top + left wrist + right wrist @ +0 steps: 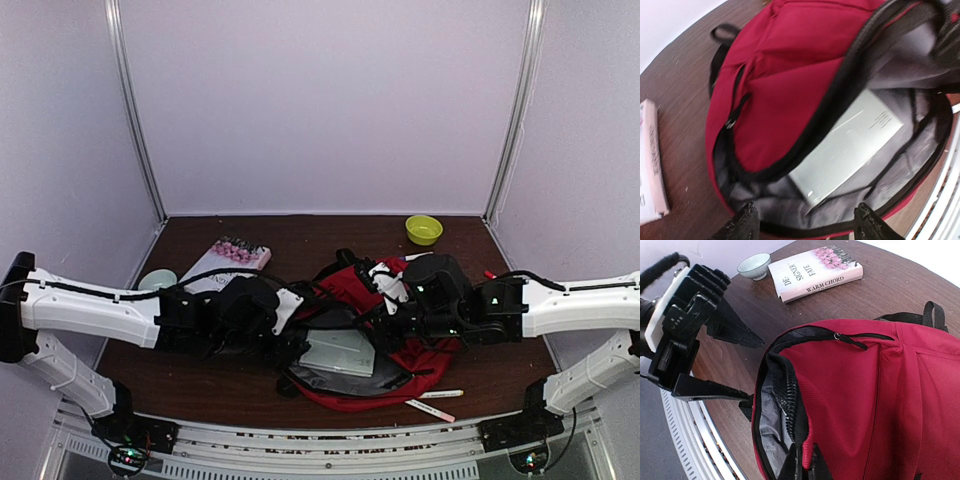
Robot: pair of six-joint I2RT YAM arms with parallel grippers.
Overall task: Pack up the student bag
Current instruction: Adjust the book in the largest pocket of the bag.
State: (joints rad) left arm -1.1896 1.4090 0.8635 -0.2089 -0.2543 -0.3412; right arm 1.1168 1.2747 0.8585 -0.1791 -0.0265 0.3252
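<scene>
Student bag open on desk. Left hand spread at its mouth (grey book inside); right hand pinching its zipper rim.

**Bag mouth open, its floor partly taken**
The student bag gapes between the spread fingers of the left claw. A grey booklet lies slanted across the lining, with bare lining around its corner. The right claw pinches the zipper edge, holding the red flap raised. A paperback and a small bowl occupy the surface beside the bag.
</scene>
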